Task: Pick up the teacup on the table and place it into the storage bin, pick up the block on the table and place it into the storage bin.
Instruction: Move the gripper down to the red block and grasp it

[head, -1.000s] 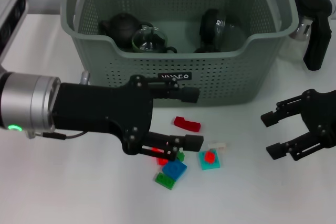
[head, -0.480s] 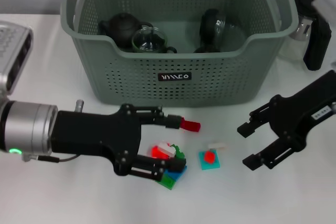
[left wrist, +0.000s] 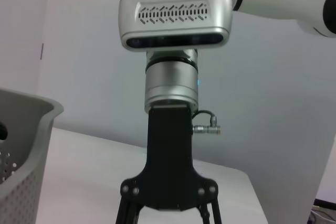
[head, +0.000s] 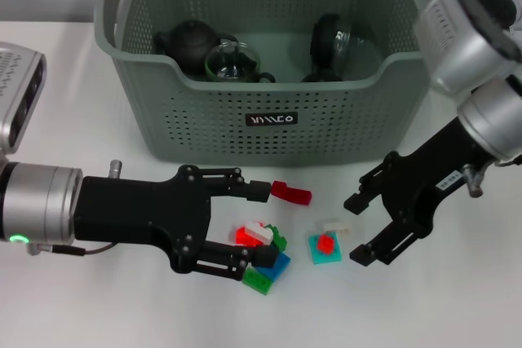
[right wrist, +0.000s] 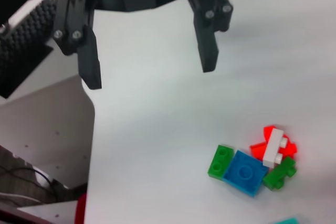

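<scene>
The grey-green storage bin (head: 269, 79) stands at the back of the table. Inside it a clear glass teacup (head: 231, 61) sits beside a black teapot (head: 189, 42). In front of the bin lie loose blocks: a red flat one (head: 291, 192), a red, white, green and blue pile (head: 265, 242) (right wrist: 252, 161), and a teal block with a red piece on top (head: 325, 248). My left gripper (head: 256, 224) (right wrist: 149, 59) is open, its fingers near the pile. Just right of the teal block, my right gripper (head: 356, 231) is open and holds nothing.
A small white block (head: 336, 225) lies between the teal block and the right gripper. Another dark vessel (head: 330, 42) sits in the bin's right half. A black-handled object (head: 488, 6) stands right of the bin, behind my right arm. The bin's corner (left wrist: 21, 145) shows in the left wrist view.
The left gripper has moved lower. The right arm has swung in from the right edge toward the teal block. Both stay open.
</scene>
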### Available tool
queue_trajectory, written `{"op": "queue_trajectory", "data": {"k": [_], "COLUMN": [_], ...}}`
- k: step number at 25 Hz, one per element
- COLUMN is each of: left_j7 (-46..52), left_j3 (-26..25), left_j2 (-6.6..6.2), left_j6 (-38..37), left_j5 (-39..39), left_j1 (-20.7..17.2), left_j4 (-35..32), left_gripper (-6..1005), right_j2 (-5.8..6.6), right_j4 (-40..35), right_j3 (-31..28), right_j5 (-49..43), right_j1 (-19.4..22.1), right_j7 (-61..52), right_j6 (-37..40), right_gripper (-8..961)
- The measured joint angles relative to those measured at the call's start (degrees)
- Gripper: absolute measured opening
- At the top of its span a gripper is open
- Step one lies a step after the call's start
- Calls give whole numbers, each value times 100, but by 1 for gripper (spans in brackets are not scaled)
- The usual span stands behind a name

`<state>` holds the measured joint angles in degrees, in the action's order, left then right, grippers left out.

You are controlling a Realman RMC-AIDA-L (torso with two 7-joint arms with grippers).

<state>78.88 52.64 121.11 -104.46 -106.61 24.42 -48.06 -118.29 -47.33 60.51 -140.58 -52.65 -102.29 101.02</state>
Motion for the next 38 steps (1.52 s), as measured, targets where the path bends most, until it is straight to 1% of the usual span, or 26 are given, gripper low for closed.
{"op": "queue_trajectory", "data": {"k": [4, 10, 19, 24, 30, 35, 38], "left_j7": [-3, -6, -10, -11, -4, -9, -10], "left_j3": [0, 0, 0, 0, -8, -9, -9], "left_j2": [-1, 11, 18, 3, -4, -9, -8], "left_j6": [4, 4, 0, -3, -5, -5, -1], "left_j5": [0, 17, 0, 0, 8, 24, 24], "left_j1": [26, 35, -2, 24, 41, 44, 45], "left_j4": [3, 7, 18, 54, 60, 60, 60], "left_gripper": [821, 820, 820, 819, 819, 818, 818], "right_j2": [-91, -176, -242, -244, -251, -255, -259], "right_j4": [18, 76, 555, 639, 669, 769, 853], "right_j3": [266, 796, 1294, 1486, 1581, 1603, 1657], "right_j5": [-3, -5, 77, 316, 385, 409, 410], "right_j1": [-4, 44, 6, 3, 0, -12, -21], "right_j7": [-66, -291, -436, -443, -443, -442, -441], "right_j6": [-225, -694, -1480, -1699, -1882, -2041, -2169], "right_gripper": [831, 831, 827, 826, 780, 536, 535]}}
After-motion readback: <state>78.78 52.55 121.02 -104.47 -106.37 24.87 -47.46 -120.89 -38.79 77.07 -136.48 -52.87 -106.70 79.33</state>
